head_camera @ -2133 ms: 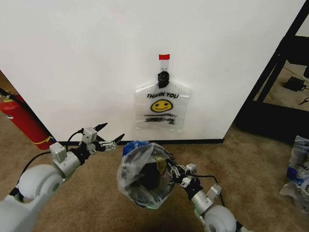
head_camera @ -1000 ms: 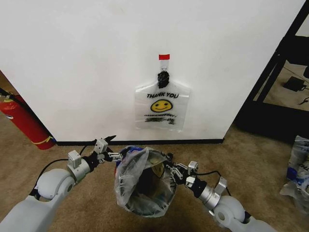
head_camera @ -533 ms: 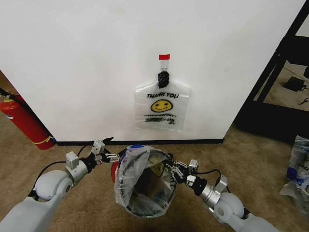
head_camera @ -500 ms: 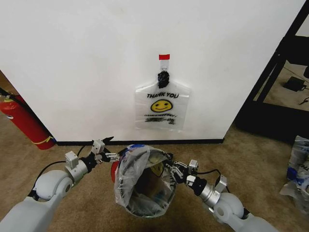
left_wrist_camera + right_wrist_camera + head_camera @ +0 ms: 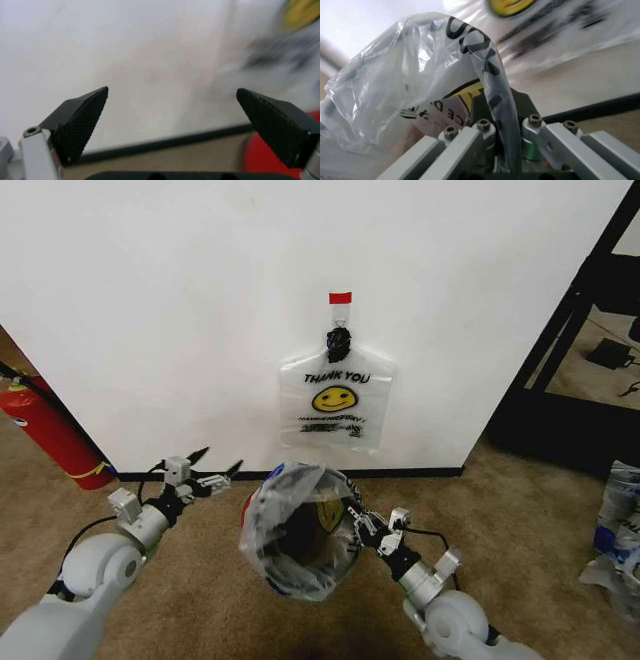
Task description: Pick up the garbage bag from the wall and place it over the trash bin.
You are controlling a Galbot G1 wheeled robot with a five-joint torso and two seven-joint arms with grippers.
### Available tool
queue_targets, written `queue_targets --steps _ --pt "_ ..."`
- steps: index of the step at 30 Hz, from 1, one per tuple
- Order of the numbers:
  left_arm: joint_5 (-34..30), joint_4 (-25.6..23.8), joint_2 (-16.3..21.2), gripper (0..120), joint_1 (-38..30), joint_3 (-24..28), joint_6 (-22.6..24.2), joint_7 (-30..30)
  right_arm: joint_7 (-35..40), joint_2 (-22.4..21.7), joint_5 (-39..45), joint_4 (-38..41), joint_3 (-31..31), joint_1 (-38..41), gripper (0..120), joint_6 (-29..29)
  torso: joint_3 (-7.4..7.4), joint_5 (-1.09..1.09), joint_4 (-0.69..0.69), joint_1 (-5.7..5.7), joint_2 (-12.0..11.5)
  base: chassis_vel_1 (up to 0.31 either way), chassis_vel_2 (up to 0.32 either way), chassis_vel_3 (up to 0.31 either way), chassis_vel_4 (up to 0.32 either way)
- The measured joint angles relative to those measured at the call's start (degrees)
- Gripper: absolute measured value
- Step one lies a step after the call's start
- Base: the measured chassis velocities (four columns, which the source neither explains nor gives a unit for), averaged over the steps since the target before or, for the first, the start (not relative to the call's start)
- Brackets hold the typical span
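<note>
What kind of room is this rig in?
Likely an office or lab corner, not a home kitchen: tan carpet, a plain white wall with black baseboard, a red fire extinguisher standing against it, and black shelving to the side.

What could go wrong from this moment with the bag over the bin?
The left gripper is open beside the garbage bag, so that side may sag off the trash bin. The right gripper is shut on one strip of thin plastic, which may tear or drag the bag askew if pulled.
</note>
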Motion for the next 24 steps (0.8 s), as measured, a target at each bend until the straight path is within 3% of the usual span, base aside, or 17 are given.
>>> queue_targets --steps 4,7,14,19,21,24 --pt "12.3 -0.9 -0.2 100 4.0 1.7 4.8 -4.1 8.7 2.6 0.3 3.0 0.2 -0.2 0 1.8 0.0 0.01 0.0 0.0 0.0 0.0 0.0 0.0 0.0" --pt "16.9 -2.7 0.5 100 8.0 2.9 6.8 -2.8 13.4 4.2 0.2 3.9 0.7 0.7 0 3.1 0.0 0.0 0.0 -0.01 0.0 0.0 0.0 0.0 0.0" --pt "18.6 -10.1 2.2 100 15.9 3.5 12.7 5.9 16.8 5.0 -0.7 3.6 0.9 1.7 0 3.4 -0.01 0.01 0.0 -0.01 0.0 0.0 0.0 0.0 0.0" --pt "15.6 -14.3 1.3 96 17.1 3.8 13.3 5.1 17.3 5.1 -0.7 3.4 1.4 1.4 0 3.4 0.0 0.01 -0.02 -0.01 0.0 0.0 0.0 0.0 0.0" --pt "12.7 -16.8 0.3 86 17.3 4.3 13.4 3.3 17.7 5.1 -0.3 3.4 1.8 1.1 0 3.3 0.0 0.02 -0.01 -0.01 0.0 0.0 0.0 0.0 0.0" --pt "10.9 -18.0 -1.0 93 16.6 5.0 13.5 1.7 17.8 4.9 0.0 3.7 1.9 0.8 0 2.9 0.0 0.01 0.0 -0.01 0.0 0.0 0.0 0.0 0.0"
